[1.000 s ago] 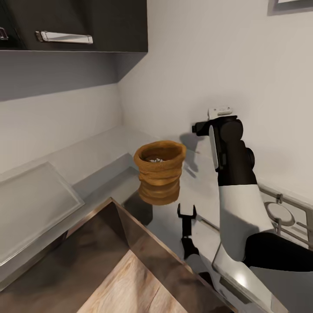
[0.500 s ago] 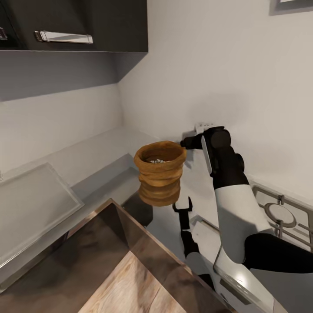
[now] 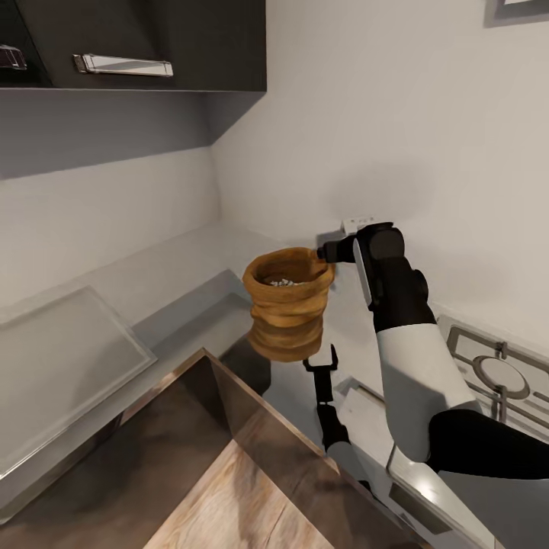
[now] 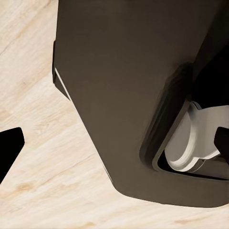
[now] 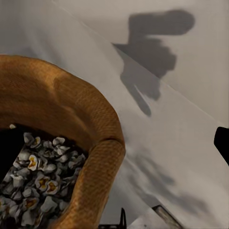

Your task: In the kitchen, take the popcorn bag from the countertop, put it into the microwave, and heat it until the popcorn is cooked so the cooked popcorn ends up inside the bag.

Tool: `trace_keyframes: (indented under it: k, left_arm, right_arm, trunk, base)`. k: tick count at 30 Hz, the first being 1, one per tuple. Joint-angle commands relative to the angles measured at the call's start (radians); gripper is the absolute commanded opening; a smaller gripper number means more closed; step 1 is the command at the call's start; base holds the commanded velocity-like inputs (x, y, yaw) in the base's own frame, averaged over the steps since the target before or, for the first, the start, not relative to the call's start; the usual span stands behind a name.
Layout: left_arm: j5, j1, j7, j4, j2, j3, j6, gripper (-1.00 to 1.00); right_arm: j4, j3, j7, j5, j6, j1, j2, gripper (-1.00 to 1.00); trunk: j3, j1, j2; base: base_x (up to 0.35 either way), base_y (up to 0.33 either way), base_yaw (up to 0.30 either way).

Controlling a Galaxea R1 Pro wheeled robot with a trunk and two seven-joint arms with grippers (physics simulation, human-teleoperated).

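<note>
Bag: mustard-yellow, ringed folds, wide rolled rim. Upright in the corner of the worktop, standing on it, a dark shadow on the surface below. The right wrist view looks into its mouth; white and yellow popped kernels lie inside.

Right claw: at the bag's rim on the side nearer the wall, touching it. Whether it grips the rim cannot be told; one dark fingertip shows at each side edge of the right wrist view.

Left claw: held low over the wood floor by the robot's own base, away from the bag, fingers spread apart, holding nothing. Its wrist view looks down on a dark robot part over pale wood floor.

Surroundings: pale grey walls, dark upper cabinet with a steel handle, steel hob beside the right arm, flat pale panel on the worktop away from the bag.
</note>
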Motion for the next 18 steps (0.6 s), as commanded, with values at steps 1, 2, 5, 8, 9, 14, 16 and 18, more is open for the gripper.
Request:
trace_keyframes:
  k: [1, 2, 5, 8, 9, 14, 16, 18]
  left_arm:
    - [0.006, 0.000, 0.000, -0.001, 0.000, 0.001, -0.002, 1.00]
    - [0.006, 0.000, 0.000, -0.001, 0.000, 0.001, -0.002, 1.00]
    - [0.006, 0.000, -0.001, -0.001, 0.000, 0.000, -0.002, 1.00]
    - [0.006, 0.000, -0.001, -0.001, 0.000, 0.000, -0.003, 1.00]
    - [0.006, 0.000, -0.002, -0.001, 0.000, 0.000, -0.002, 1.00]
    - [0.006, 0.000, -0.002, -0.001, 0.000, 0.000, -0.002, 1.00]
    - [0.006, 0.001, -0.002, -0.001, 0.000, 0.000, -0.002, 1.00]
    - [0.006, 0.000, -0.002, -0.001, 0.001, 0.000, -0.002, 1.00]
  right_arm:
    - [-0.001, -0.002, 0.010, 0.010, 0.003, 0.000, 0.001, 1.00]
    - [0.001, -0.003, 0.010, 0.009, 0.003, 0.000, 0.001, 1.00]
    - [0.024, -0.003, 0.009, 0.013, 0.003, 0.000, 0.001, 1.00]
    - [0.038, -0.003, 0.008, 0.015, 0.003, 0.000, 0.001, 1.00]
    - [0.041, -0.004, 0.008, 0.015, 0.003, -0.001, 0.001, 1.00]
    - [0.044, -0.004, 0.008, 0.010, 0.003, 0.000, 0.001, 1.00]
    - [0.045, -0.004, 0.008, 0.010, 0.003, 0.000, 0.001, 1.00]
    - [0.074, -0.004, 0.008, 0.011, 0.003, 0.000, 0.001, 1.00]
  trunk:
    - [-0.001, 0.000, -0.001]
    - [-0.001, 0.000, -0.001]
    - [-0.001, 0.000, -0.001]
    - [-0.001, 0.000, -0.001]
    - [-0.001, 0.000, -0.001]
    - [-0.001, 0.000, -0.001]
    - [-0.001, 0.000, -0.001]
    - [-0.001, 0.000, -0.001]
  base:
    - [0.000, 0.000, 0.000]
    - [0.008, 0.000, 0.000]
    - [0.135, 0.000, 0.000]
    - [0.218, 0.000, 0.000]
    - [0.230, 0.000, 0.000]
    - [0.079, 0.000, 0.000]
    - [0.008, 0.000, 0.000]
    - [0.002, 0.000, 0.000]
